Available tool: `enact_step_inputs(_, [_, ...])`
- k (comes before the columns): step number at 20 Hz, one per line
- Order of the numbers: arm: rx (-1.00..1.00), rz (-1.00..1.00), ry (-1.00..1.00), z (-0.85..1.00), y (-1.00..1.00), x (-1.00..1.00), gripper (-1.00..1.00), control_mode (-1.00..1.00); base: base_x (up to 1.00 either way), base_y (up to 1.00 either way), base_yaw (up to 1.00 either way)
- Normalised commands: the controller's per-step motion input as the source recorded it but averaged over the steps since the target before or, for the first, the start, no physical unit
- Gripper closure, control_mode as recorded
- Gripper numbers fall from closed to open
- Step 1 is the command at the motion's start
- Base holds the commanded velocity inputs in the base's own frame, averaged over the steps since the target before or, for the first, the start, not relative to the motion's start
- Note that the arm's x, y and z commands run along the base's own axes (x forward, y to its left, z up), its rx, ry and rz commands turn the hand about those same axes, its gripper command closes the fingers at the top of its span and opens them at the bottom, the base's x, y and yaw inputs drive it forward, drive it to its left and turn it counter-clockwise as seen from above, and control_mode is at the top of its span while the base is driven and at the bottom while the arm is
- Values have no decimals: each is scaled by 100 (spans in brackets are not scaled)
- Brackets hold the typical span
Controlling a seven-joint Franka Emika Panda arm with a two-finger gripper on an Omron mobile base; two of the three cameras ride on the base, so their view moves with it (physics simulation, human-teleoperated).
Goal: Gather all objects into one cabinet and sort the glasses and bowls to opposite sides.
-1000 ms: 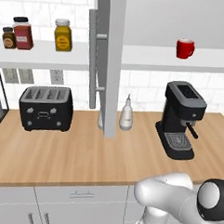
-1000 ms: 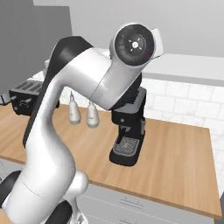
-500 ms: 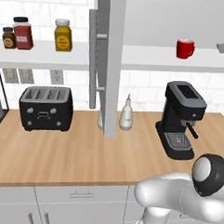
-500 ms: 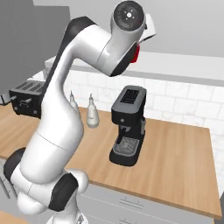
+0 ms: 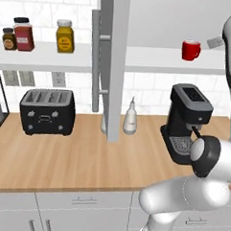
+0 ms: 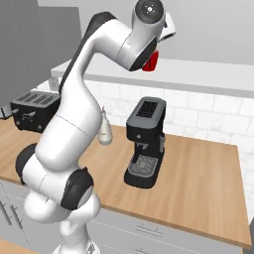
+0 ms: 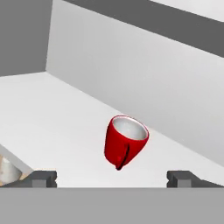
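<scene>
Reaching up to the shelf (image 5: 154, 59), the gripper (image 7: 111, 177) has its jaws spread wide, red mug (image 7: 125, 141) at twelve o'clock, ready for grasping.

From the right base view my own arm covers most of the red mug (image 6: 153, 61), leaving a sliver below the claw. In the left base view the claw (image 5: 216, 42) is partly hidden by the arm. On the hand view, only fingertips (image 7: 42, 178) poke up.
</scene>
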Motion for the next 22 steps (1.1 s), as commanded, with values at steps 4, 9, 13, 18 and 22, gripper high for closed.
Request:
enact_step_inputs(4, [-7,-15,10,-16,0,0,-100,-100,0,0,0])
enact_step_inputs(9, [-7,-33,15,-2,12,0,-100,-100,0,0,0])
enact_step_inputs(13, [-2,-14,6,0,3,1,-100,-100,0,0,0])
enact_step_inputs(18, [0,0,0,-6,0,0,-100,-100,0,0,0])
enact_step_inputs(22, [3,0,0,-30,3,24,-100,-100,0,0,0])
